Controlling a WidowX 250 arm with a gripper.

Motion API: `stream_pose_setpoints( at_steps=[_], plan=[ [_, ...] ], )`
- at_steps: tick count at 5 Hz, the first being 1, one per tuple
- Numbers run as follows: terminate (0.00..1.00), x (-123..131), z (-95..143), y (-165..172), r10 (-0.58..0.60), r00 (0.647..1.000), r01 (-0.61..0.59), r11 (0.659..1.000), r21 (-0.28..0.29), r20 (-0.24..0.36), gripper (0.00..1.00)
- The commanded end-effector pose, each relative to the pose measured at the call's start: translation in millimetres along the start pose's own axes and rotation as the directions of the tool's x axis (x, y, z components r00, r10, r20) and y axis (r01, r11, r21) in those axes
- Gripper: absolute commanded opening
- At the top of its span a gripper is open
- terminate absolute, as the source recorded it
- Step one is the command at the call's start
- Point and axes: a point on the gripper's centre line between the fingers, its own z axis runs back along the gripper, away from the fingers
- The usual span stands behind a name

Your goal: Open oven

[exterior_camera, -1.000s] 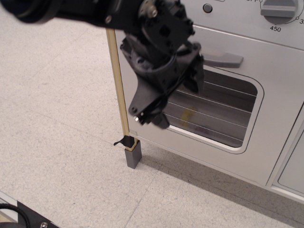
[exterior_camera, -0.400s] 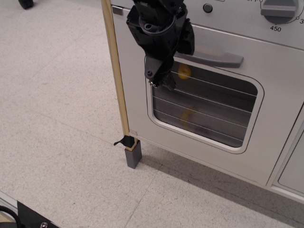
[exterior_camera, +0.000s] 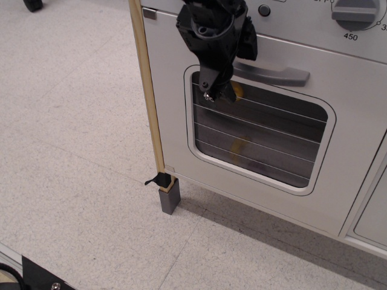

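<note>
The silver-white oven [exterior_camera: 175,121] fills the upper right of the view. Its door is shut, and its rounded window [exterior_camera: 260,136] is crossed by thin lines. The grey bar handle [exterior_camera: 278,74] runs across the top of the door. A grey dial [exterior_camera: 357,13] marked 450 sits on the panel above. My black gripper [exterior_camera: 219,95] hangs in front of the door's upper left, fingers pointing down over the top edge of the window, just left of and below the handle's left end. The fingertips [exterior_camera: 209,95] stand slightly apart and hold nothing.
A wooden post [exterior_camera: 148,90] with a grey foot [exterior_camera: 169,198] stands at the oven's left corner. A recessed-panel cabinet door [exterior_camera: 372,211] is at the lower right. A yellow item [exterior_camera: 242,148] shows inside the oven. A black base [exterior_camera: 36,278] is at the bottom left.
My gripper has risen and moved right, from low over the window's left part to the door's top edge beside the handle. The oven door has not moved.
</note>
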Motion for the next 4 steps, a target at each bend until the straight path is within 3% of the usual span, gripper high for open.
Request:
stream_pose_setpoints(
  at_steps=[1,4],
  plan=[
    [0.00,-2,-1,-2,-0.043,0.999,0.042,0.999,-0.015,-0.030,1.00],
    [0.00,-4,2,28,-0.094,0.994,0.096,0.995,0.038,-0.063,1.00]
  ],
)
